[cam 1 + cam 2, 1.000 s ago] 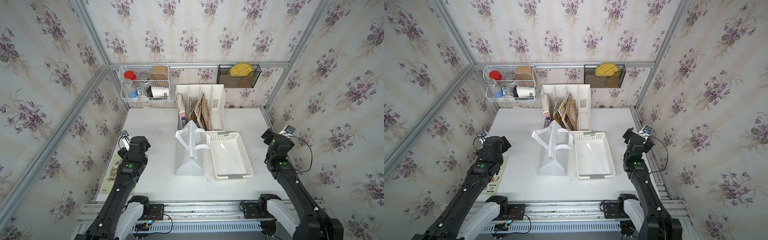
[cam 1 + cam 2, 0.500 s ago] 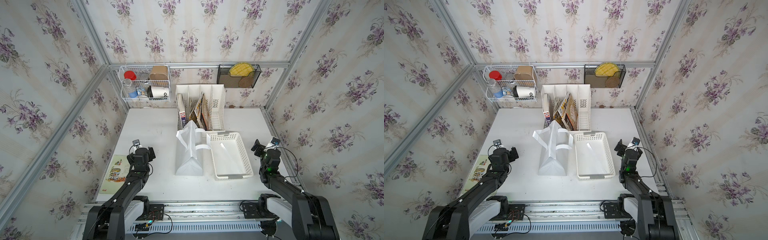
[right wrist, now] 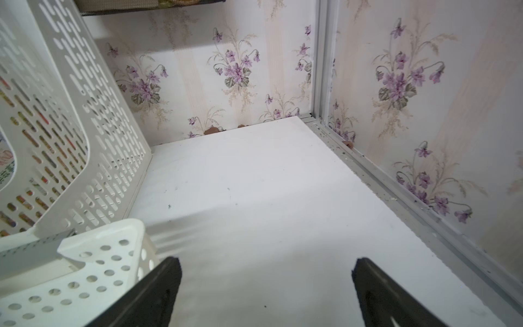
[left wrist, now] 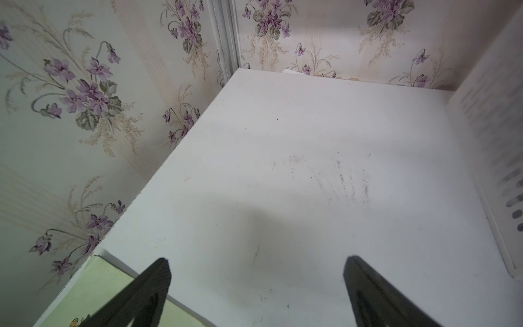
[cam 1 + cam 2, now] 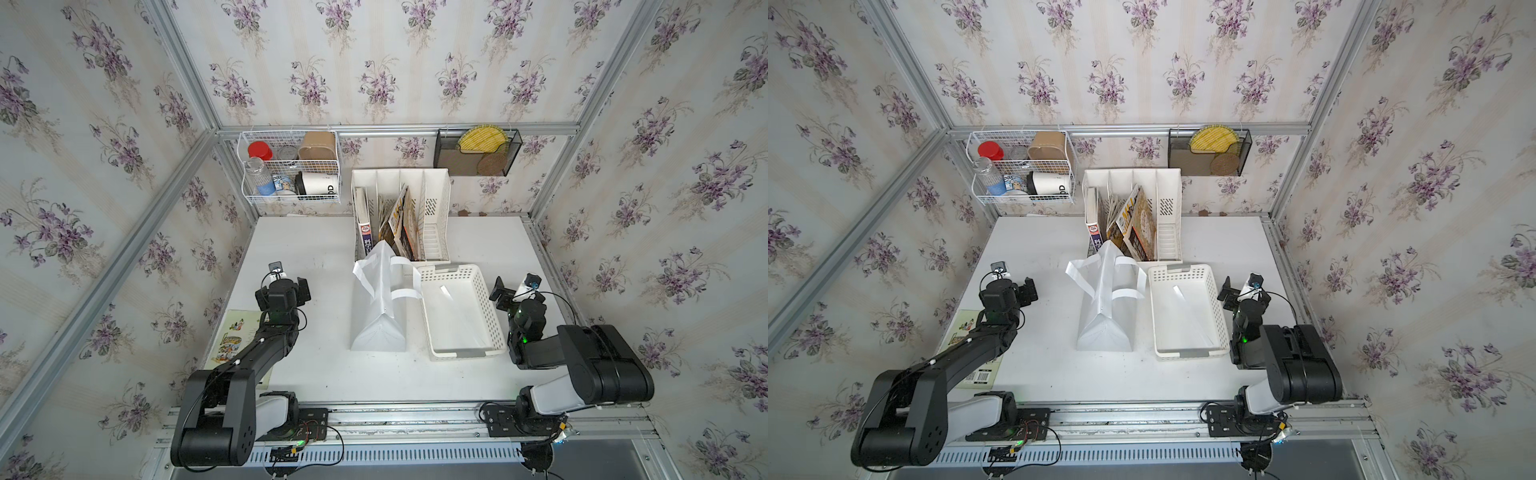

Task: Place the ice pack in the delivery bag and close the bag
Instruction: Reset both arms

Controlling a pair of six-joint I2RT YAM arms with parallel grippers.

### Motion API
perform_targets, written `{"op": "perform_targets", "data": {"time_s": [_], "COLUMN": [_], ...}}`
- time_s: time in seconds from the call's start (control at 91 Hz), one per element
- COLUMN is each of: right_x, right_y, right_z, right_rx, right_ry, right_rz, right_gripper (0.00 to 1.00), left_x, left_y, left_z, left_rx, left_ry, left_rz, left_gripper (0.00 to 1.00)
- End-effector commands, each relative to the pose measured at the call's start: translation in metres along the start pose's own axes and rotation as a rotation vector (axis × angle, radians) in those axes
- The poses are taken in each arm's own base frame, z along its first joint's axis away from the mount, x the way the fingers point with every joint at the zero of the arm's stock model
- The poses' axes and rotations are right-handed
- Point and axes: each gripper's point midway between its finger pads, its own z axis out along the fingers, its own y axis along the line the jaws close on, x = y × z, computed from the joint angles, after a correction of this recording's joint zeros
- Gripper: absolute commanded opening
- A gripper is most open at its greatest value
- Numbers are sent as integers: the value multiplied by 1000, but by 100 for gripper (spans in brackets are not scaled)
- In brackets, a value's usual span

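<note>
The delivery bag (image 5: 380, 320) (image 5: 1106, 324), a white tote with two flat strap handles, stands in the middle of the table in both top views, its top pinched together so the inside is hidden. The ice pack is out of view in every frame. My left gripper (image 5: 297, 286) (image 5: 1023, 291) (image 4: 256, 263) hovers low over bare table to the left of the bag, open and holding nothing. My right gripper (image 5: 509, 291) (image 5: 1235, 291) (image 3: 266, 263) is open and also holds nothing, just right of the white basket, one finger close beside its corner.
A white perforated basket (image 5: 446, 272) (image 5: 1179, 270) (image 3: 85, 269) sits against the bag's right side. Behind them stands a white file organiser (image 5: 436, 232) (image 3: 93, 113) with magazines. A picture card (image 5: 232, 336) (image 4: 99, 288) lies at the table's left edge. A wire basket (image 5: 291, 166) and a black tray (image 5: 478, 153) hang on the back wall.
Both arms have folded, their elbows rising near the front rail. The right gripper has shifted left toward the basket. Both grippers have stayed open.
</note>
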Motion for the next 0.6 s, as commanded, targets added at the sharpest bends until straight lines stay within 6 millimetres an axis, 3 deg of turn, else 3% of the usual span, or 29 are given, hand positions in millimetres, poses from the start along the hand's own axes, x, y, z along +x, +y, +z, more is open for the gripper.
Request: {"op": "perform_targets", "data": {"time_s": [0.0, 0.121, 0.242, 0.286, 0.352, 0.483, 0.593], "right_x": [-26, -24, -25, -25, -25, -25, -24], "right_y": [9, 12, 13, 13, 13, 14, 14], "right_z": [5, 7, 7, 8, 8, 8, 8], "right_rx": [-35, -50, -52, -53, -55, -55, -55], "right_ry": [-92, -80, -83, -79, -80, -78, -77], "right_rz": [0, -9, -11, -11, -11, -11, -12], "right_gripper": [100, 100, 100, 100, 100, 100, 100], "left_x": [-3, -22, 2, 1, 12, 2, 6], "left_y": [-5, -18, -26, -26, -24, -31, -34], "left_z": [3, 2, 16, 17, 19, 28, 33], "left_rx": [31, 112, 146, 143, 133, 149, 146], "left_ry": [-31, -194, -207, -244, -163, -145, -100], "left_rz": [-5, -23, -11, -5, -10, 7, 29], "left_gripper": [99, 99, 99, 100, 100, 100, 100]}}
